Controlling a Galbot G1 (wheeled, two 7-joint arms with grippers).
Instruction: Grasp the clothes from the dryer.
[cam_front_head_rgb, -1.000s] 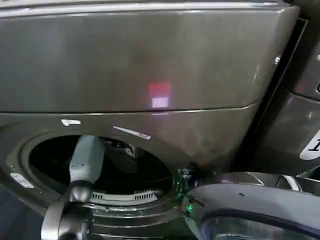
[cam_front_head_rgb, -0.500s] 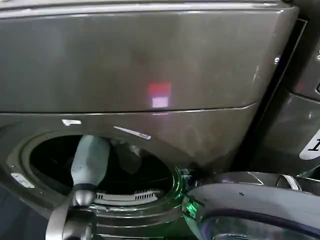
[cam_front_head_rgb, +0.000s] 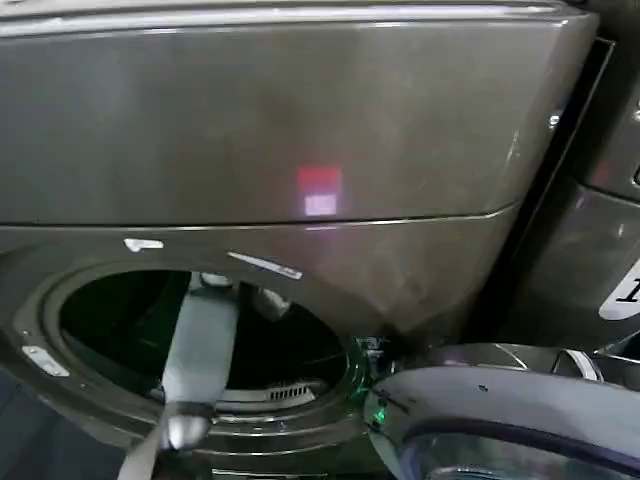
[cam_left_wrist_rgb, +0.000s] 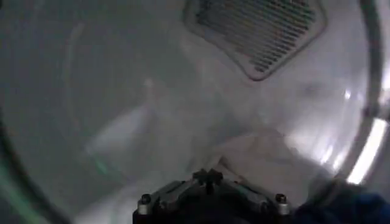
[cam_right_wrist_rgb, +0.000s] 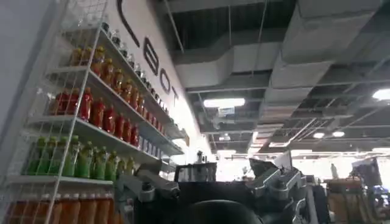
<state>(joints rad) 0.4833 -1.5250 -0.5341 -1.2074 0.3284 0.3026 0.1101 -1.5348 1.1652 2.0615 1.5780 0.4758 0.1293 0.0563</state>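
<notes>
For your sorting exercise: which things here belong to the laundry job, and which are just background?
Job: dryer, its open glass door, whitish clothes, blue garment, left arm inside the drum.
Background: neighbouring machine, drink shelves.

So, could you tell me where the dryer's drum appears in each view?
Head view: the drum is the dark porthole at lower left.
Left wrist view: from inside; its metal wall surrounds the whitish garment.
Right wrist view: faces bottle shelves instead.
Shared landmark: the left arm, reaching into it.
</notes>
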